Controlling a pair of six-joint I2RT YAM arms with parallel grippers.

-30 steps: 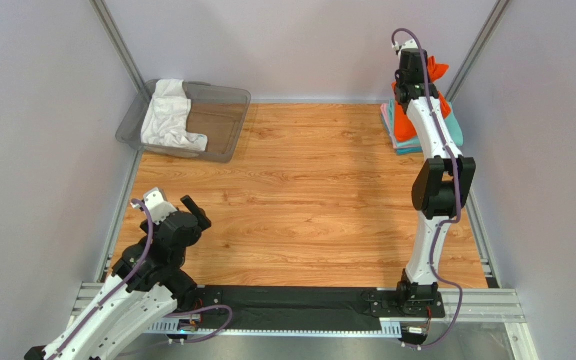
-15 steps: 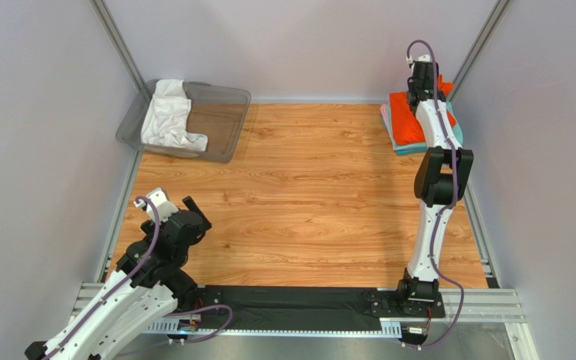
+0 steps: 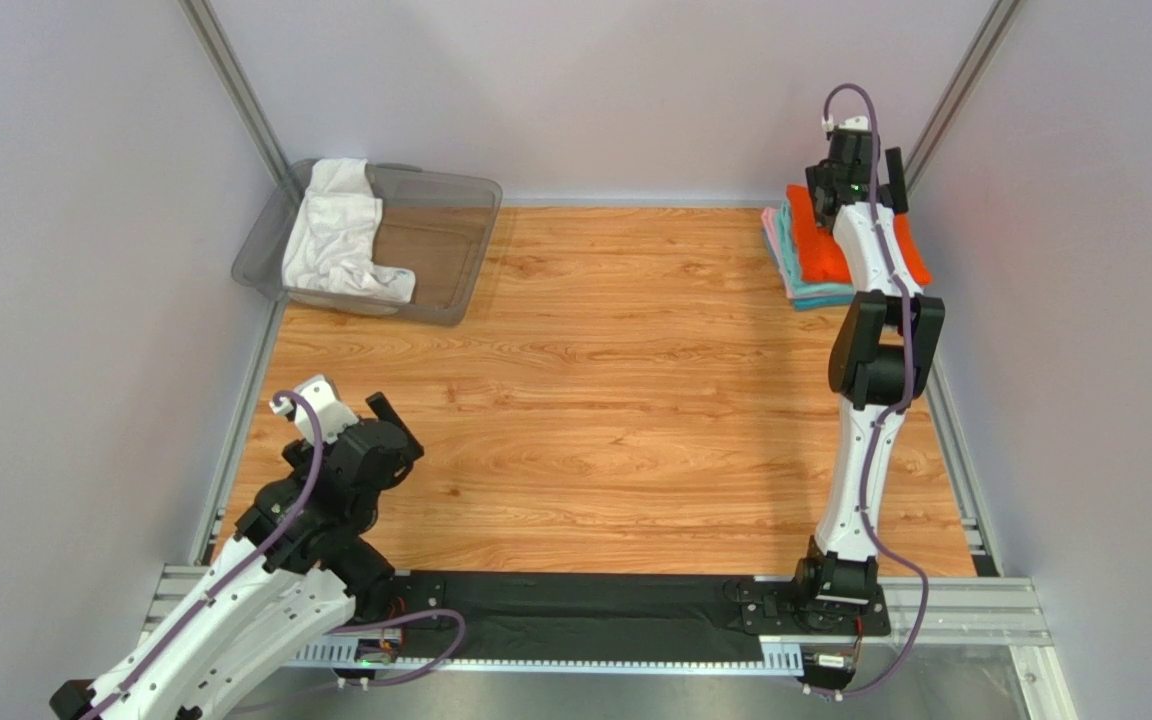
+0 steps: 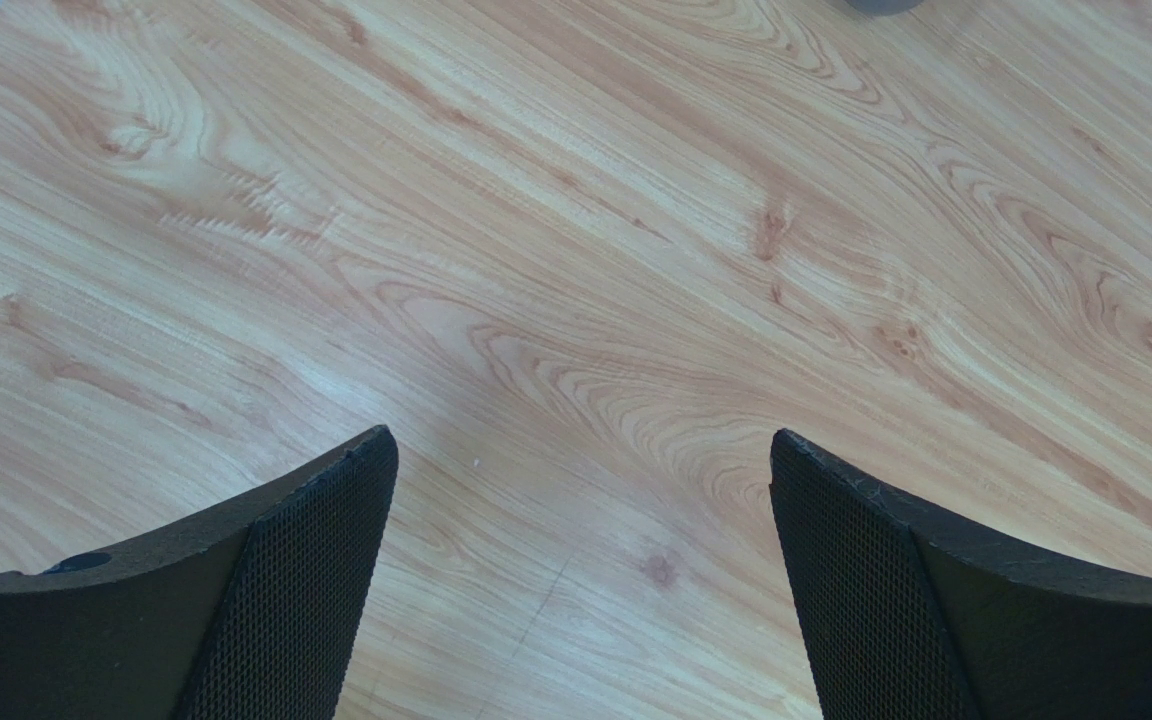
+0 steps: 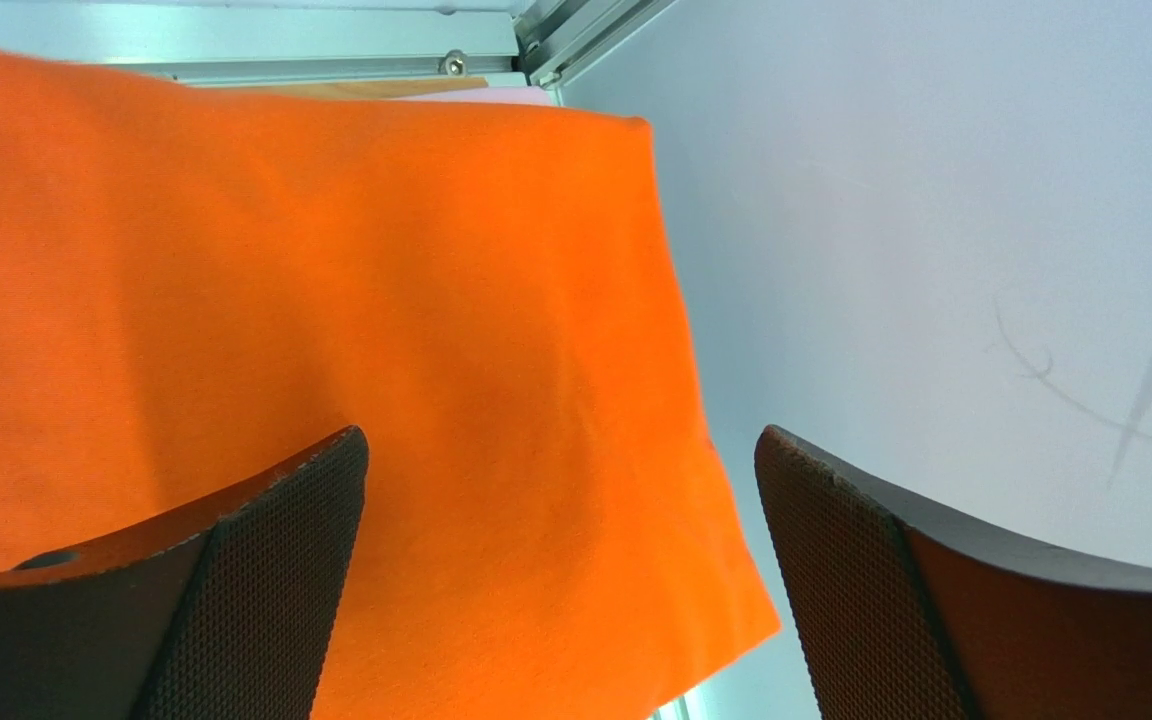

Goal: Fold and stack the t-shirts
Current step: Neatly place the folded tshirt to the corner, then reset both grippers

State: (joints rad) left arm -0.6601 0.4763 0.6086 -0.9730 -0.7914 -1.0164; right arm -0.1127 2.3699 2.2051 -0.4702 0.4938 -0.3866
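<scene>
A folded bright orange t-shirt (image 3: 815, 240) lies on top of the stack at the far right corner, over a teal t-shirt (image 3: 797, 279) and a pink edge (image 3: 767, 228). My right gripper (image 3: 854, 162) hovers over the stack's far side, open. In the right wrist view the orange t-shirt (image 5: 312, 285) lies flat below the spread fingers of the right gripper (image 5: 560, 450), which touch nothing. A white t-shirt (image 3: 339, 233) lies crumpled in the bin. My left gripper (image 3: 387, 428) is at the near left, and in the left wrist view it (image 4: 582, 450) stands open over bare wood.
A clear grey plastic bin (image 3: 447, 248) stands at the far left corner. Aluminium frame posts and grey walls close in both sides, and the right wall (image 5: 958, 225) is right beside the stack. The wooden table (image 3: 612, 390) stretches between the arms.
The right gripper has opened and let go of the orange t-shirt, which now lies folded flat on the stack instead of hanging bunched. The left arm has stayed still.
</scene>
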